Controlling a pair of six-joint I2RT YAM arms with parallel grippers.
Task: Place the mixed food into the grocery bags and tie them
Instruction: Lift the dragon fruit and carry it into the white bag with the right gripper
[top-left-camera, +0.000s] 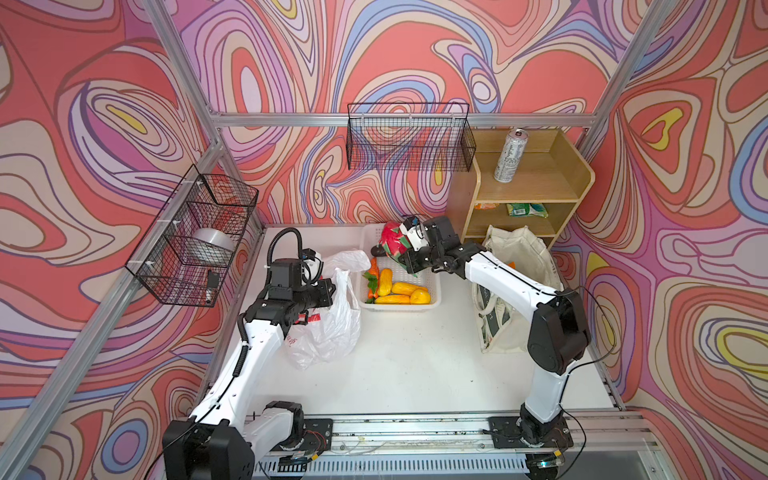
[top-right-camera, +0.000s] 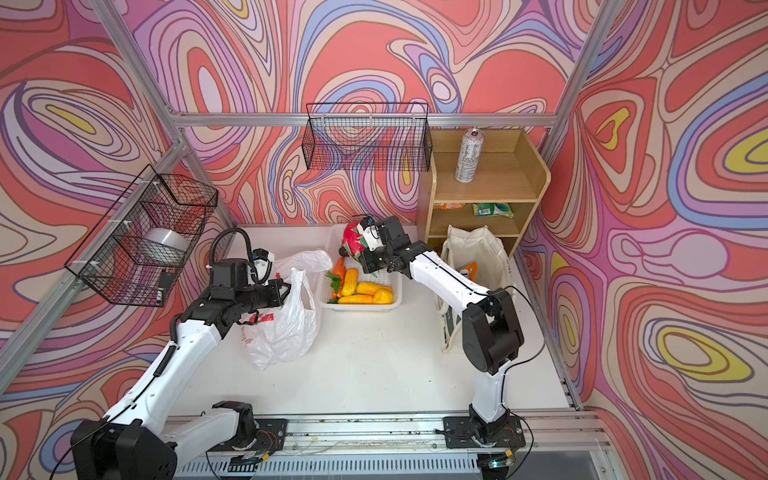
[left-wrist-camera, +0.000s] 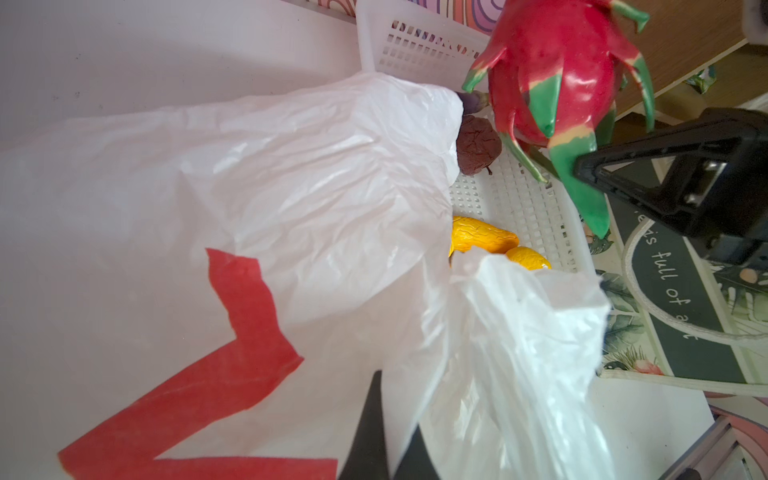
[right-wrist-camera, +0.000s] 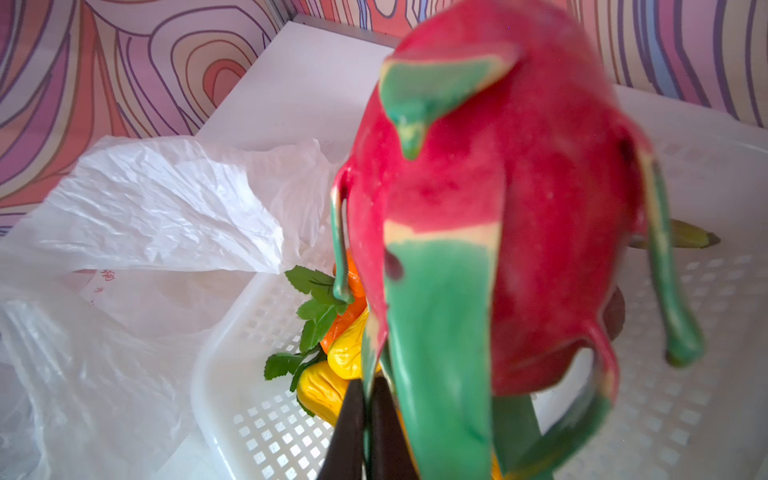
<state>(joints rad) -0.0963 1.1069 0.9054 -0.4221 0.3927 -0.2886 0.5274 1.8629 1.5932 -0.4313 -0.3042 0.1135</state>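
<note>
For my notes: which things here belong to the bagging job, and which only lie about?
Job: dragon fruit, lemons, carrot, can, snack packet, plastic bag, tote.
Lying about: white basket, wire baskets, shelf.

The right hand (top-left-camera: 402, 258) is holding the pink dragon fruit (top-left-camera: 390, 243) above the far end of the white lattice basket (top-left-camera: 434, 286), where yellow lemons (top-left-camera: 401, 291) and a carrot (top-left-camera: 374, 266) are lying. The left hand (top-left-camera: 331, 291) is pinching the white plastic bag (top-left-camera: 332, 332) by its upper edge on the bench (top-left-camera: 415, 365). The canvas tote (top-left-camera: 496, 320) is standing at the right.
</note>
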